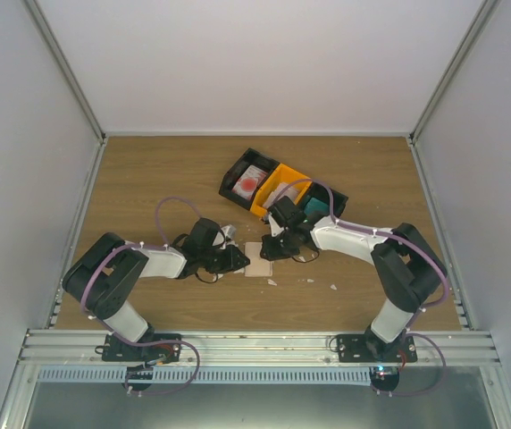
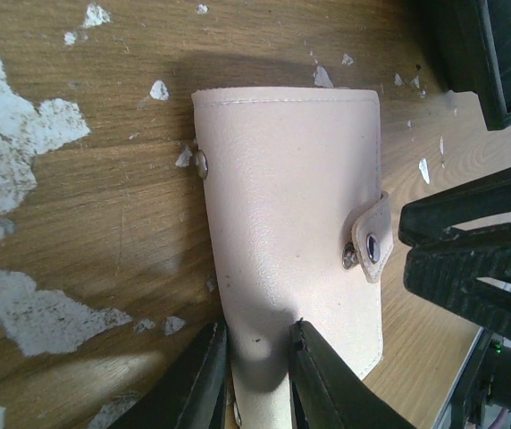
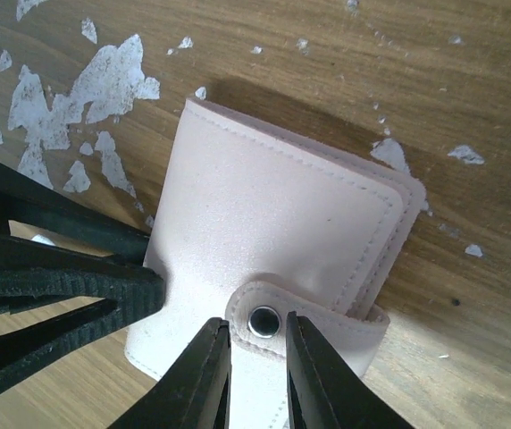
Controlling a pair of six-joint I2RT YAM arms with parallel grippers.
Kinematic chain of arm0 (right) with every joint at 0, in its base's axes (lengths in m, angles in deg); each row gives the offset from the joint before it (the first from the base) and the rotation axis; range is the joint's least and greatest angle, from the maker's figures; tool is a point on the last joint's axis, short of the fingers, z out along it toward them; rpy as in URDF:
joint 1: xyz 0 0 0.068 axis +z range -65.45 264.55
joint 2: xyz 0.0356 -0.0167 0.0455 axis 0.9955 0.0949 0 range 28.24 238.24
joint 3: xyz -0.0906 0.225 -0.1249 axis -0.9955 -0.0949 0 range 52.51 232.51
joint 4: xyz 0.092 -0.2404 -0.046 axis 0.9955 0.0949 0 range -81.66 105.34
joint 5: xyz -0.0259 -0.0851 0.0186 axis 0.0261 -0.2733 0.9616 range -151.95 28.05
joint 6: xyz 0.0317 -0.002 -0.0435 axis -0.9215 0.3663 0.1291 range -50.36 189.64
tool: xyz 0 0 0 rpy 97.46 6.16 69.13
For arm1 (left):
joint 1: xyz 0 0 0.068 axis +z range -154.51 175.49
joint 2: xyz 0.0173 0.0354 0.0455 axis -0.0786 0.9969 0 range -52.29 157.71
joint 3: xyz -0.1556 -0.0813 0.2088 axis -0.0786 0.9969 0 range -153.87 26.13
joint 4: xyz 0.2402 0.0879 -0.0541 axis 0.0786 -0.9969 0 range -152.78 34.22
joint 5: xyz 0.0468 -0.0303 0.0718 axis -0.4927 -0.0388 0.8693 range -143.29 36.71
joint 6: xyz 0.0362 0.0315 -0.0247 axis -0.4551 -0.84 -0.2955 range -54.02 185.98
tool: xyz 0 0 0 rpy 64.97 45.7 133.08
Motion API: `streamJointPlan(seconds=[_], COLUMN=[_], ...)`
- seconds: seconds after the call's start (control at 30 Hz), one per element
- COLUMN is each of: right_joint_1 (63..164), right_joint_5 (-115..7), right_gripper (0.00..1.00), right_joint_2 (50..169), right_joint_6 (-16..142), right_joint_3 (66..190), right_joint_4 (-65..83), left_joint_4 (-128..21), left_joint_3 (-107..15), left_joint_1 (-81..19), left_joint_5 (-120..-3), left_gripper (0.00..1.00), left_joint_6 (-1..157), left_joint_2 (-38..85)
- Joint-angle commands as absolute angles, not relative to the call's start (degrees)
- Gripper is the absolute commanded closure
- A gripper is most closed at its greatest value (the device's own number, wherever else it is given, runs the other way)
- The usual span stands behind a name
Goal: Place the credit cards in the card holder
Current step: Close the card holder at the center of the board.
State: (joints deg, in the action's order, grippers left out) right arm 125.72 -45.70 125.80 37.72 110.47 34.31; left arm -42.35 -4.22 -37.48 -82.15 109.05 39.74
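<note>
The beige card holder [image 1: 260,260] [image 2: 287,197] [image 3: 273,223] lies folded shut on the table between both arms. My left gripper [image 1: 240,260] [image 2: 254,362] stands part open at its left side, one finger at the edge and one on the cover. My right gripper [image 1: 274,251] [image 3: 257,371] is part open at the rounded end of the snap tab [image 3: 263,320] [image 2: 372,237], which stands slightly off its metal stud [image 2: 348,259]. A white credit card with a red mark [image 1: 252,181] lies in the far black bin. A teal card [image 1: 314,210] shows in the bin behind my right wrist.
Three bins stand in a row at the back: black [image 1: 234,178], orange [image 1: 280,189] and black [image 1: 330,202]. Worn white patches [image 2: 14,134] and small white scraps [image 1: 333,287] dot the wooden table. Grey walls close in both sides.
</note>
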Motion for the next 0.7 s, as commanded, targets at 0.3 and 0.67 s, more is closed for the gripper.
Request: streamJointPlan(seconds=[0.3, 0.67], right_joint_1=[125.42, 125.43], right_joint_5=[-43.26, -39.73], right_gripper=[0.81, 0.82], right_joint_2=[129.03, 128.74], right_joint_6=[36.60, 36.51], right_joint_3=[110.15, 109.54], right_joint_4=[32.70, 29.56], left_joint_4=[-45.63, -45.44], left_joint_3=[-3.64, -3.93], left_joint_1=[-38.34, -38.44], left_joint_5=[-79.62, -79.84], left_gripper=[0.77, 0.77], left_joint_6=[109.02, 108.73], left_joint_2=[42.37, 43.00])
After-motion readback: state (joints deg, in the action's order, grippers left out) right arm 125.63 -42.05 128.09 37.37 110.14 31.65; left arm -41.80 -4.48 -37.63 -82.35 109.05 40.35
